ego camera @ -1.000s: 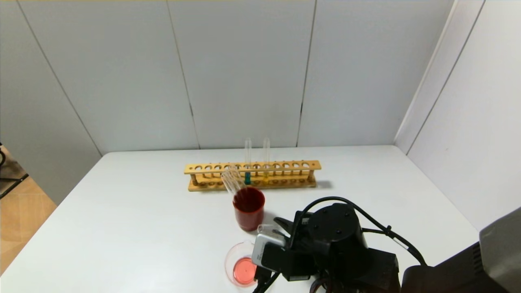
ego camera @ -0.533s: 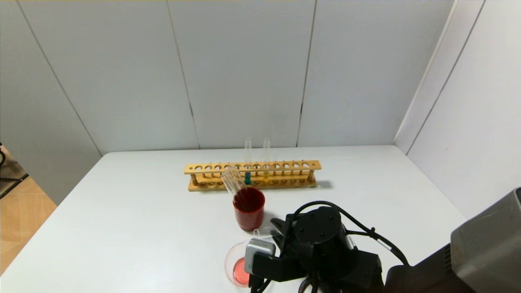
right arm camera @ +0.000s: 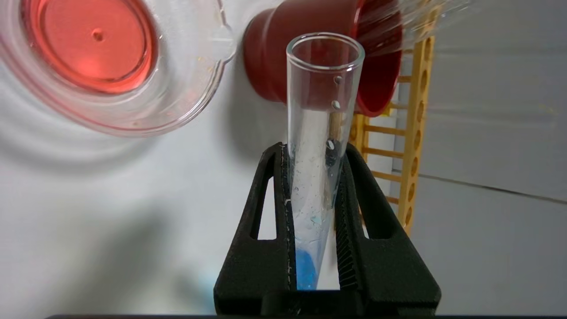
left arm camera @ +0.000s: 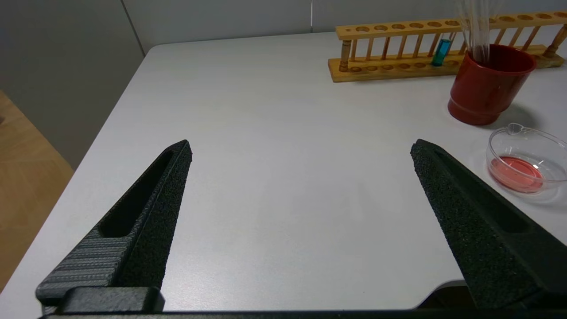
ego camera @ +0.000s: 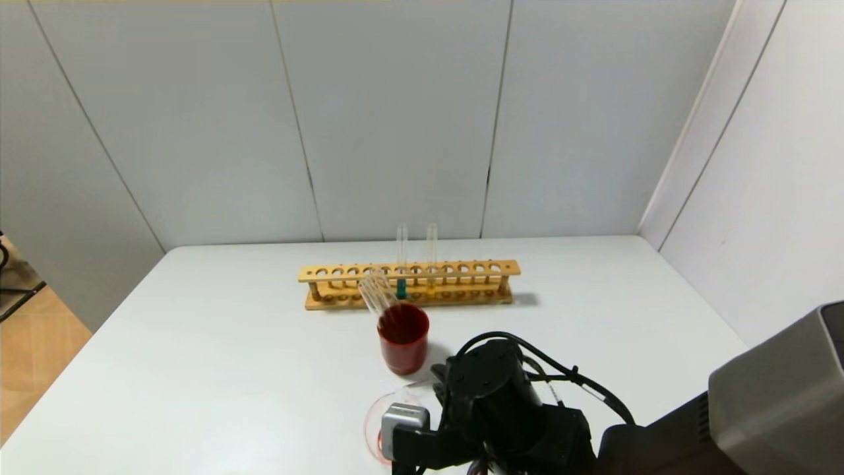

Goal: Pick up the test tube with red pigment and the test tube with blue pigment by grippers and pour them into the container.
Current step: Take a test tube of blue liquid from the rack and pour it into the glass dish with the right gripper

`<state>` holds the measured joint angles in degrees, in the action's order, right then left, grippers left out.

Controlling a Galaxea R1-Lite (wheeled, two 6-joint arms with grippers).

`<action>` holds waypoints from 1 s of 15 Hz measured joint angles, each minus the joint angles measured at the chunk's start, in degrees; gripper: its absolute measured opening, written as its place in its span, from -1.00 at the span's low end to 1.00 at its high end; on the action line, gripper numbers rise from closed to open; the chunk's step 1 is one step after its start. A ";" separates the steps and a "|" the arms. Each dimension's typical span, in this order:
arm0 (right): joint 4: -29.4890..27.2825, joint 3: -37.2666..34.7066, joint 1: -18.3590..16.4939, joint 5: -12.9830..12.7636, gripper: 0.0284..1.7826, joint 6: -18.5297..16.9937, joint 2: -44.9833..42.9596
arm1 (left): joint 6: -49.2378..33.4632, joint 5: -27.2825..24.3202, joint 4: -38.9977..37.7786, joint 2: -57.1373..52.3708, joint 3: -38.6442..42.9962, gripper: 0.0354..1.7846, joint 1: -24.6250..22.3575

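My right gripper (right arm camera: 313, 150) is shut on the test tube with blue pigment (right arm camera: 316, 133). The blue sits at the tube's rounded end near my palm. Its open mouth points past the container's spout, toward the red cup. The container (right arm camera: 88, 53), a low clear glass beaker, holds red liquid. In the head view my right arm (ego camera: 491, 396) hangs over the container (ego camera: 372, 419) and hides most of it. The test tube with red pigment is out of view. My left gripper (left arm camera: 301, 150) is open over bare table, well to the container's left.
A dark-red cup (ego camera: 403, 336) with several clear tubes leaning in it stands just behind the container. Behind it is the wooden rack (ego camera: 409, 284), holding a teal-green-bottomed tube (ego camera: 401, 289) and a yellow-bottomed tube (ego camera: 431, 287). Walls close the back and right.
My right arm has come nearer and leftward with the tube and has rolled. It now covers most of the container. Rack, cup and container have not moved.
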<state>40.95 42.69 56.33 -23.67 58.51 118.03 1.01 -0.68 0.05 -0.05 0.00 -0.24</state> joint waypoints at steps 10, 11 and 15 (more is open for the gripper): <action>-17.80 9.59 1.05 -4.90 -0.65 3.85 0.52 | -0.05 0.00 -0.05 0.00 0.00 0.96 0.00; -19.94 10.47 1.05 -4.90 -0.65 4.02 0.60 | -0.02 0.00 -0.05 0.00 0.00 0.96 0.00; -26.62 13.92 1.02 -8.44 -0.65 6.64 0.57 | 0.00 -0.05 -0.02 0.00 0.00 0.96 0.00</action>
<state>14.32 56.61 57.36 -32.11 65.16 118.60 1.01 -0.73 0.02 -0.05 0.00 -0.24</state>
